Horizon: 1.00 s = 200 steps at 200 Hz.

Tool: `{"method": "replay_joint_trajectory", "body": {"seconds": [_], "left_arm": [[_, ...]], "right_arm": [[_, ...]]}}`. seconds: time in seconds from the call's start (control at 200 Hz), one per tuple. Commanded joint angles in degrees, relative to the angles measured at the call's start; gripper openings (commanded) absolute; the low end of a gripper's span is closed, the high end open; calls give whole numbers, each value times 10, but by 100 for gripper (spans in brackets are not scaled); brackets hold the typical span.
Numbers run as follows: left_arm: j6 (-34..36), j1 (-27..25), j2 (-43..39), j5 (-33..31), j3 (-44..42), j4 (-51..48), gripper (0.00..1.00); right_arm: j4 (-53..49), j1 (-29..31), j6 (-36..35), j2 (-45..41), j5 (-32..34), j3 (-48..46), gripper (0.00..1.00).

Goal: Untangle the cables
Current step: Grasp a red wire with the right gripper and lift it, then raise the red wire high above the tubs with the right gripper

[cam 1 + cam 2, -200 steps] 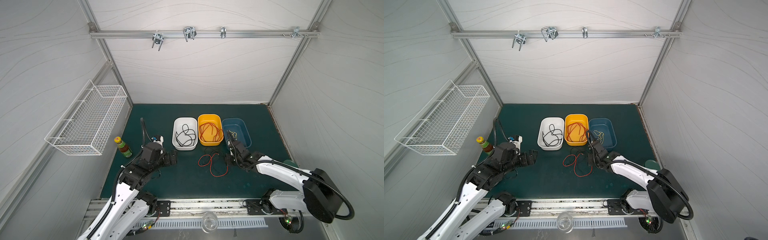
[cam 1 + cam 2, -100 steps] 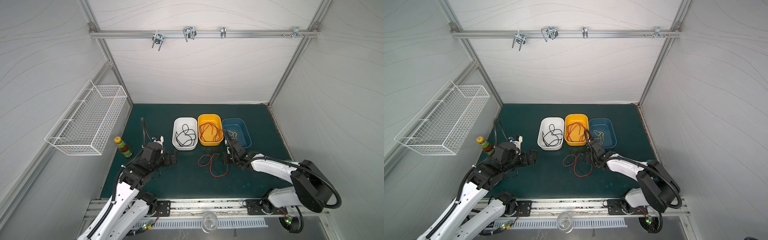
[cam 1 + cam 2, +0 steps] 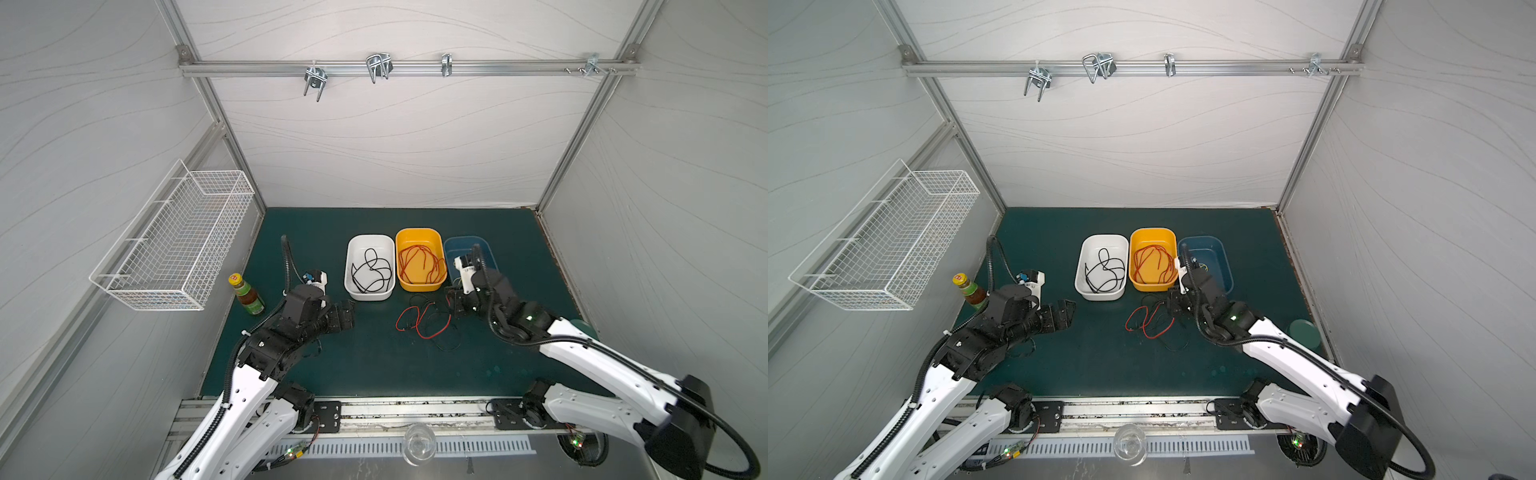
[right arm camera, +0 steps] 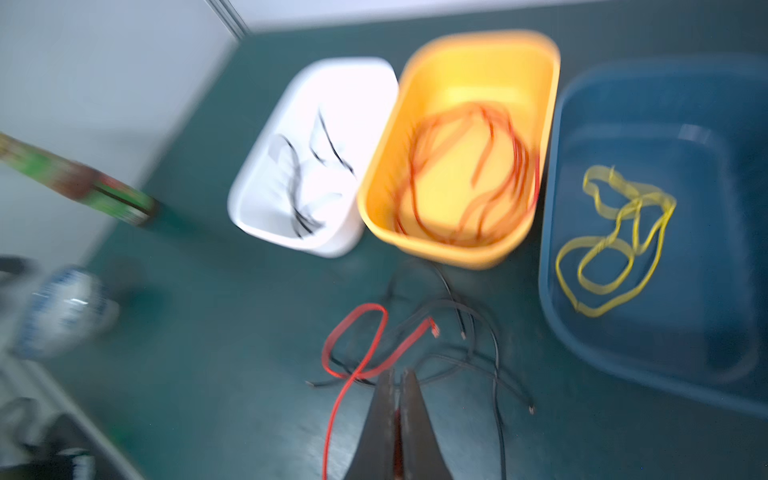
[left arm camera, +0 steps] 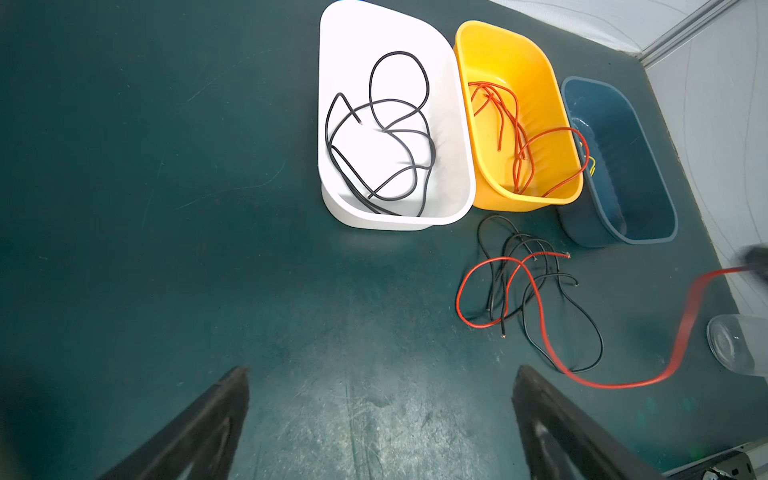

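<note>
Right wrist view: right end effector, newly closed, is pinching the thin red flexible cable; extraction is likely starting. Left end effector is idling wide open.

Both top views look steeply down from high at the front of the walled cell, far enough back to take in both arms and the whole green surface. The left wrist view sits low and close, looking past the left end effector to the bins ahead of it. The blurred right wrist view looks past the right end effector. It shares those bins and the cables.
</note>
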Motion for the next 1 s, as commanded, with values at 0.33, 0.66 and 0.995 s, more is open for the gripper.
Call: {"method": "replay_joint_trajectory", "body": {"seconds": [0.33, 0.66, 0.995], "left_arm": [[4, -5, -10, 0, 2, 22, 100], [4, -8, -11, -2, 2, 22, 100], [4, -12, -9, -6, 1, 21, 100]], "right_arm": [[-213, 34, -100, 41, -1, 382, 0], [-283, 24, -166, 183, -19, 638, 0], [-248, -88, -150, 285, -125, 690, 0]]}}
